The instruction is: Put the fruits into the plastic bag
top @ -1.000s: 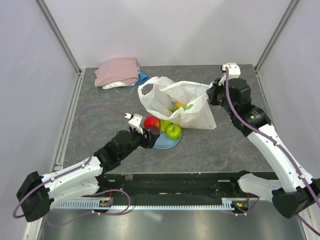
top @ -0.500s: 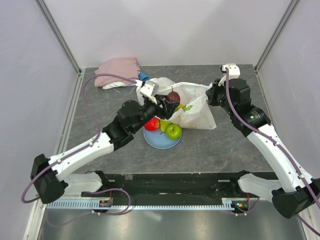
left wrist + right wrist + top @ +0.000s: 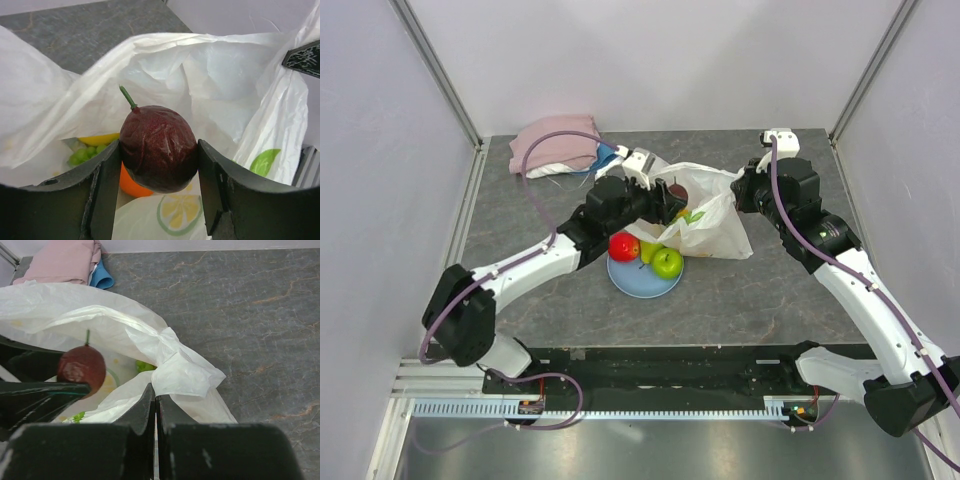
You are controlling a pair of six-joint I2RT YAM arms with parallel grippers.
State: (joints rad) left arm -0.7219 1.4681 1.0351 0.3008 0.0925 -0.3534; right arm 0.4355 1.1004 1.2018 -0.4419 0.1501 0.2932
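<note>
Above the table, the left gripper [image 3: 667, 203] holds the dark brown-red fruit [image 3: 676, 189] over the plastic bag [image 3: 720, 232] mouth, having risen from the blue plate [image 3: 642, 285], where the red apple [image 3: 623, 245] and green apple [image 3: 667, 262] remain. At the left wrist, both fingers [image 3: 100, 200] clamp that fruit; the bag shows a citrus-slice print [image 3: 180, 216]. At the right wrist, the right gripper [image 3: 155, 392] stays pinched on the bag rim.

The plastic bag [image 3: 230, 70] mouth gapes wide; right claw [image 3: 155, 392] pinches its rim.
</note>
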